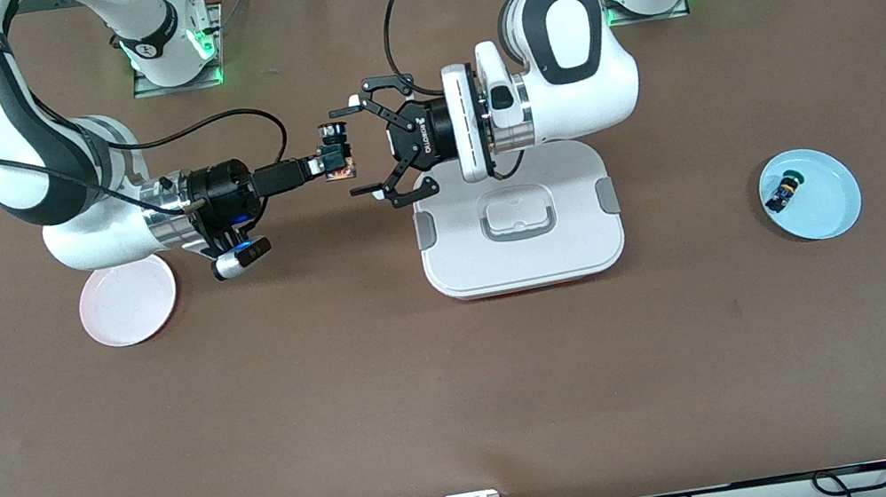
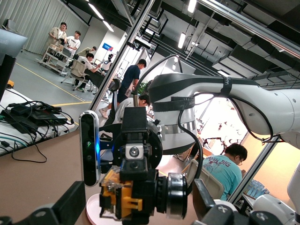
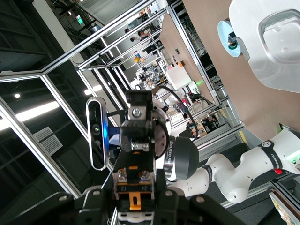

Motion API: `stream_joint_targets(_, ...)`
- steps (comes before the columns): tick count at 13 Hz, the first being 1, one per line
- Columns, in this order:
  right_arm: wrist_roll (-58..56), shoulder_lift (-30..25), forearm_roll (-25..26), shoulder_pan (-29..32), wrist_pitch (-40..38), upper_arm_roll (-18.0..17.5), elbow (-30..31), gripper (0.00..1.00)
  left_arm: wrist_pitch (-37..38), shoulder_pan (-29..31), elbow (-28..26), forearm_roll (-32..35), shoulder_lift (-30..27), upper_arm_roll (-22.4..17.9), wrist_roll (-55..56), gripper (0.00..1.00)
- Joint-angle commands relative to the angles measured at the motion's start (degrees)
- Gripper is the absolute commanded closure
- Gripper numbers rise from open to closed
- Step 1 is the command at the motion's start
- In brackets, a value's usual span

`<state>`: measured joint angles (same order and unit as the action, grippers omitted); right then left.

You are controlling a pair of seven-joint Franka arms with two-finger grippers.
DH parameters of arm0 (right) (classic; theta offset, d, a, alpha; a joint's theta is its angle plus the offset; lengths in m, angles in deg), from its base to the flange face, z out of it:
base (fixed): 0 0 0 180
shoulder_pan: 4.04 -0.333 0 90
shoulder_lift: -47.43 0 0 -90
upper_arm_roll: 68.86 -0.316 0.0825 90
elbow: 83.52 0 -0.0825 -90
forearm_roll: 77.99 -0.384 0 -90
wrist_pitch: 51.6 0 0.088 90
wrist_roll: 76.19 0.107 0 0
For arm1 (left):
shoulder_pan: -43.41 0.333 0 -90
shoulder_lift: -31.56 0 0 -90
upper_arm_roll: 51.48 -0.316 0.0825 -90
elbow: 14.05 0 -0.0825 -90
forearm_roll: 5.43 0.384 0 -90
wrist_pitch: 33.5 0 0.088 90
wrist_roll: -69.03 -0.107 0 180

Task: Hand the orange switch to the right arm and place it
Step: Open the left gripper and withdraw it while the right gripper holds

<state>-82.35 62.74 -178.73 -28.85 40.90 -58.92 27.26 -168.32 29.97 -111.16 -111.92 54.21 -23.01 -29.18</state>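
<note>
Meeting wrist to wrist above the table, both arms level.
Right gripper (image 1: 336, 161) clamps the orange switch (image 1: 337, 151); left gripper (image 1: 371, 150) jaws spread wide around it.

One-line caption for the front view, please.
Mid-air handover: right gripper shut on the tiny black orange-banded switch; left gripper open around it.

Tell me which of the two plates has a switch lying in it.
The light blue plate toward the left arm's end, holding the green-capped switch; the pink plate holds nothing.
</note>
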Motion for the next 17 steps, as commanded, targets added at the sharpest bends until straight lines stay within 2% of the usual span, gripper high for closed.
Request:
stream_joint_targets(1, -0.69, -0.81, -0.87, -0.06, 0.05, -0.01, 0.32, 0.77, 0.09, 3.92, 0.35, -1.62, 0.11, 0.1, -1.63, 0.0)
stream_joint_targets(5, -2.1, -0.81, -0.08, 1.51, -0.21, 0.25, 0.49, 0.78, 0.53, 15.16, -0.7, -1.0, 0.03, 0.1, -1.46, 0.0)
stream_joint_targets(6, -2.36, -0.81, 1.06, 1.7, -0.21, 0.34, 0.58, 0.78, 0.79, 17.89, -1.32, -1.0, -0.06, 0.1, -1.46, 0.0)
stream_joint_targets(9, -2.8, -0.89, 4.4, 2.48, -0.12, 0.43, 0.58, 0.78, 8.07, 27.46, -4.04, -1.0, -0.06, 0.01, -1.28, 0.0)
stream_joint_targets(11, -4.2, -0.98, 9.3, 3.45, -0.21, 0.43, 0.41, 0.79, 8.27, 32.31, -6.15, -0.65, -0.15, 0.01, -1.28, 0.0)
stream_joint_targets(13, -5.78, -1.33, 15.8, 4.76, -0.3, 0.43, 0.23, 0.79, 8.35, 38.54, -8.96, 6.16, -0.32, -0.08, -1.28, 0.0)
stream_joint_targets(15, -9.19, -1.77, 24.4, 6.7, -1.35, 0.52, 0.14, 0.79, 8.35, 44.26, -8.97, 18.54, -1.37, -0.51, -0.76, 0.0)
stream_joint_targets(17, -15.34, -1.77, 31.44, 8.72, -2.67, 1.13, 0.14, 0.79, 8.35, 47.43, -8.88, 25.69, -2.6, -1.65, -0.67, 0.0)
